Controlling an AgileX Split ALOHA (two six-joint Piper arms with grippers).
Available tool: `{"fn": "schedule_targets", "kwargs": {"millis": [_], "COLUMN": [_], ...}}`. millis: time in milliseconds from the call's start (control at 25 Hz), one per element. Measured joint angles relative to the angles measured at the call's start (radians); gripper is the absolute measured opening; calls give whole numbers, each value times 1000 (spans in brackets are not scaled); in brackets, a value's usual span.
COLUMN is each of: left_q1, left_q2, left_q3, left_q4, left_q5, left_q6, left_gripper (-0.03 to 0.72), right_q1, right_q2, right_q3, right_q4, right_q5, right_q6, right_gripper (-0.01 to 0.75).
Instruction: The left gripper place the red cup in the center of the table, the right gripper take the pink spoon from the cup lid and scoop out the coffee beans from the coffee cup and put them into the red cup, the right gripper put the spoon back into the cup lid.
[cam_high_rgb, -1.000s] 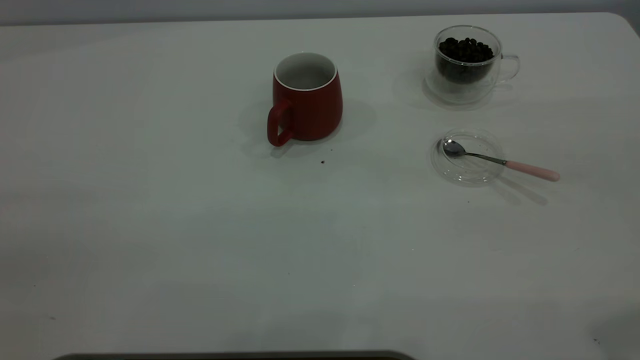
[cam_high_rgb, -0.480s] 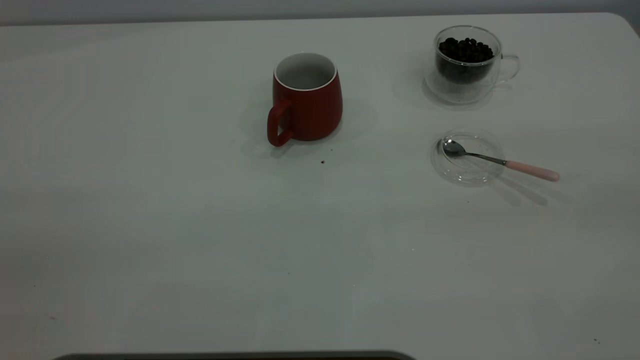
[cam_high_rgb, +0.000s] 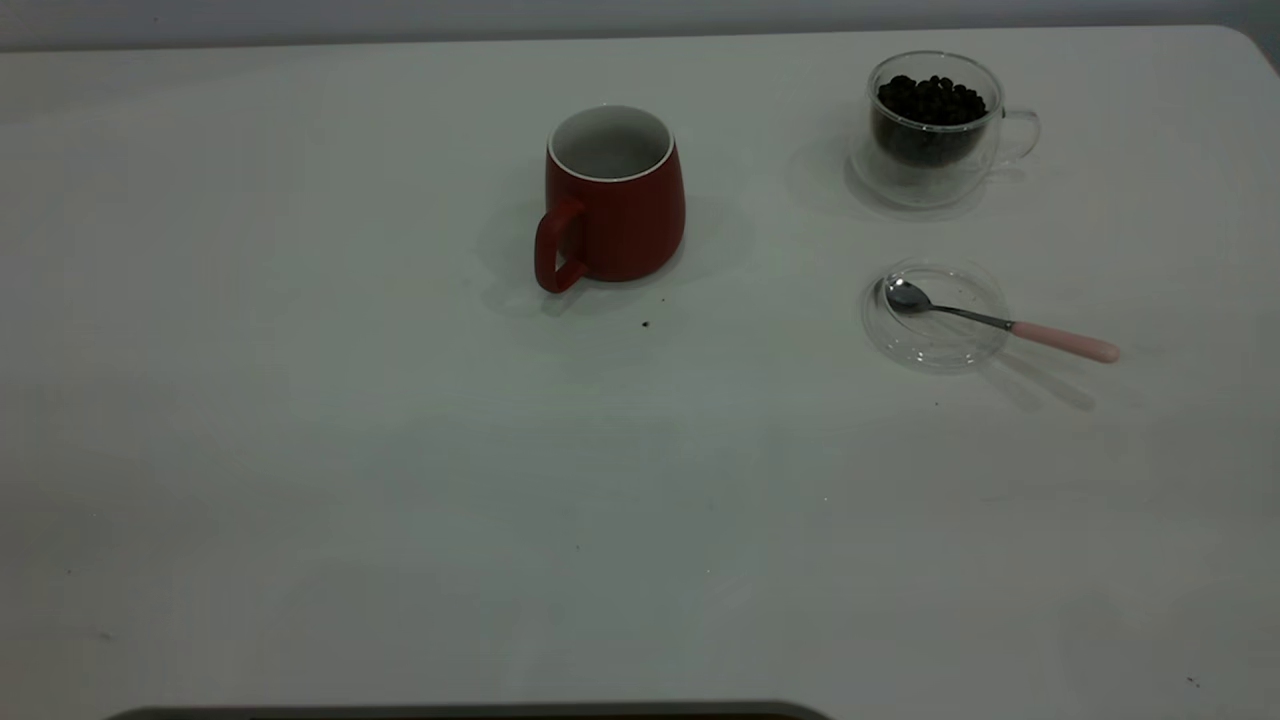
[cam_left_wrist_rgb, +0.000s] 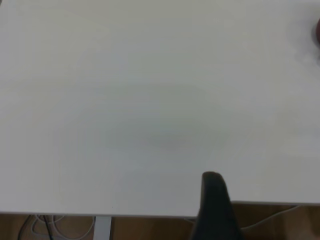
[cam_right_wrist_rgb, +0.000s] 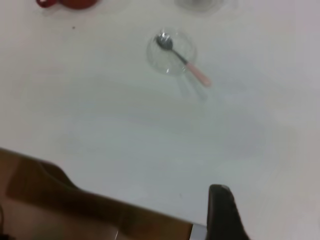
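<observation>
Two cups sit on the white table (cam_high_rgb: 400, 480): the red cup (cam_high_rgb: 612, 200) stands upright near centre, toward the far side, handle facing the near-left, white inside w/ nothing visible in it. The coffee cup (cam_high_rgb: 935, 128), clear double-walled glass, stands upright at the far right, well apart from the red cup, loop handle pointing right. Coffee beans (cam_high_rgb: 932, 100) are heaped inside it, close to the rim.

Nearer than the coffee cup lies the cup lid (cam_high_rgb: 935, 315), flat on the table. The pink spoon (cam_high_rgb: 1000, 322) rests w/ its metal bowl inside the lid, neck crossing the lid's rim, pink handle sticking out to the right above the table. A tiny dark speck (cam_high_rgb: 645, 324) lies just near of the red cup.

Neither arm shows in the exterior view. Left gripper (cam_left_wrist_rgb: 214, 207): only one black finger seen in its wrist view, at the table's near edge, far from the red cup; can't tell if apart or together. Right gripper (cam_right_wrist_rgb: 223, 212): same, one black finger by the table edge, well away from lid + spoon; state can't be told.
</observation>
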Motion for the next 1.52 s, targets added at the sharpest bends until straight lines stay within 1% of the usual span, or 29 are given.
{"fn": "schedule_targets", "kwargs": {"millis": [840, 920, 1120, 1240, 1400, 1520], "left_q1": [0, 0, 0, 0, 0, 0], "left_q2": [0, 0, 0, 0, 0, 0], "left_q3": [0, 0, 0, 0, 0, 0], "left_q4": [0, 0, 0, 0, 0, 0], "left_q5": [0, 0, 0, 0, 0, 0], "left_q6": [1, 3, 2, 2, 2, 2], "left_gripper": [588, 588, 588, 588, 588, 588], "right_q1": [-3, -20, -124, -144, -146, -162], "right_q2": [-47, -57, -101, -101, -101, -101], "right_q3": [0, 0, 0, 0, 0, 0], "right_q4": [-2, -3, -18, -30, -32, -33], "right_q5": [1, 1, 2, 2, 2, 2], "right_q6": [4, 4, 13, 21, 23, 23], "right_gripper": [489, 489, 489, 489, 489, 489]}}
